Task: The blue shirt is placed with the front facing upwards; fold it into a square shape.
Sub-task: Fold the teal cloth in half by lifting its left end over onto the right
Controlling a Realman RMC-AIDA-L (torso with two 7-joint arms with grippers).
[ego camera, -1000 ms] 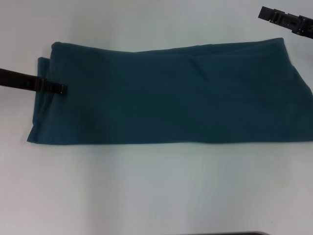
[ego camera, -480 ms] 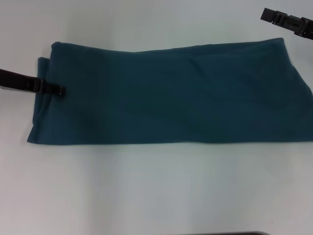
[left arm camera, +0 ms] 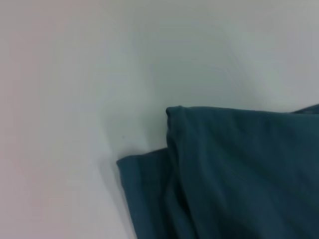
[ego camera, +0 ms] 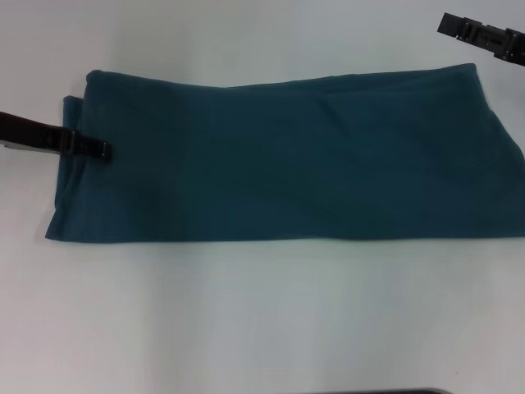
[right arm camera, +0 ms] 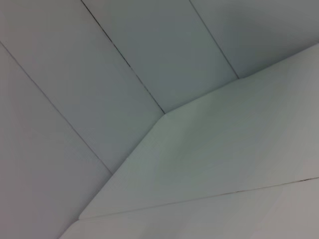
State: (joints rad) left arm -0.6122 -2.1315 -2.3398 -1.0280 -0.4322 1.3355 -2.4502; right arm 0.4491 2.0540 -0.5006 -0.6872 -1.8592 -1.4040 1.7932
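Note:
The blue shirt (ego camera: 279, 160) lies on the white table (ego camera: 262, 312) as a long folded band running left to right, with a plain teal side up. My left gripper (ego camera: 102, 150) reaches in from the left and sits over the shirt's left end, low on the cloth. The left wrist view shows that end's layered corner (left arm camera: 234, 174), one fold lying over another. My right gripper (ego camera: 447, 25) hangs at the far right, above and behind the shirt's right end, apart from the cloth. The right wrist view holds no shirt.
Bare white table (left arm camera: 75, 74) surrounds the shirt on the near, far and left sides. The shirt's right end runs to the head view's right edge. The right wrist view shows a pale tabletop edge (right arm camera: 164, 113) and seamed panels beyond it.

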